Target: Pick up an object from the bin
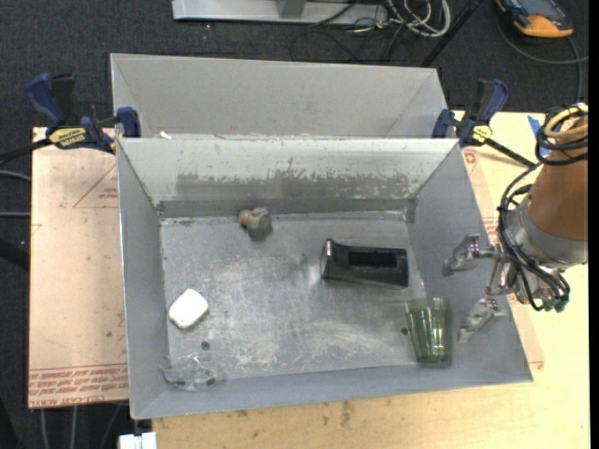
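My gripper hangs over the bin's right sloping wall, its two fingers spread wide and nothing between them. Just below and left of it, a see-through green cup lies on its side in the front right corner of the bin floor. A black boxy thing with an open top rests further left, around the middle right of the floor.
A white rounded block lies at the left of the floor. A small grey-brown lump sits against the back wall. A clear crumpled piece rests in the front left corner. The arm reaches in from the right.
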Tool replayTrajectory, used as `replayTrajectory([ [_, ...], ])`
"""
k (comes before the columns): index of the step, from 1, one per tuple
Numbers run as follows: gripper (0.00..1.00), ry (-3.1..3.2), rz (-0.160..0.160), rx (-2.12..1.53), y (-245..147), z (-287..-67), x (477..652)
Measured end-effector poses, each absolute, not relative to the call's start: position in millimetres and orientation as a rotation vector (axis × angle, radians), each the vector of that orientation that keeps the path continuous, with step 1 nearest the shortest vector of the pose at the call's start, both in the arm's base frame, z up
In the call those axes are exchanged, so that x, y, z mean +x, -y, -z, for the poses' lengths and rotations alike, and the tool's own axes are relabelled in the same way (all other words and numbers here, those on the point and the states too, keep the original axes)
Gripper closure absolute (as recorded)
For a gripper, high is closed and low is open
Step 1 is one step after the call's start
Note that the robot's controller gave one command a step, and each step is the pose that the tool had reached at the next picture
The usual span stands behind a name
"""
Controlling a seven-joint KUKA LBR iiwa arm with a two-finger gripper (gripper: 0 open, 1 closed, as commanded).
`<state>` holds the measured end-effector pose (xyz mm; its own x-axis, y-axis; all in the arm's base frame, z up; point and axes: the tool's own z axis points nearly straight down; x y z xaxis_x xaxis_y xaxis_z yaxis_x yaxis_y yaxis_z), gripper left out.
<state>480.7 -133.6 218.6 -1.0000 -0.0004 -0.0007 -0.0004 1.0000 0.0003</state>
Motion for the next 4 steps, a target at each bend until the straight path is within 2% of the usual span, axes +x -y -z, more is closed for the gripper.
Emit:
replayTrajectory([
  [1,0.0,-3.11,0.003,-0.382,126,-167,482.7],
  [2,0.0,-3.083,-0.006,-0.59,122,-112,482.8],
  [3,0.0,-2.941,-0.002,-1.098,121,-122,481.5],
  [4,0.0,-2.737,-0.026,-1.528,127,-88,490.6],
])
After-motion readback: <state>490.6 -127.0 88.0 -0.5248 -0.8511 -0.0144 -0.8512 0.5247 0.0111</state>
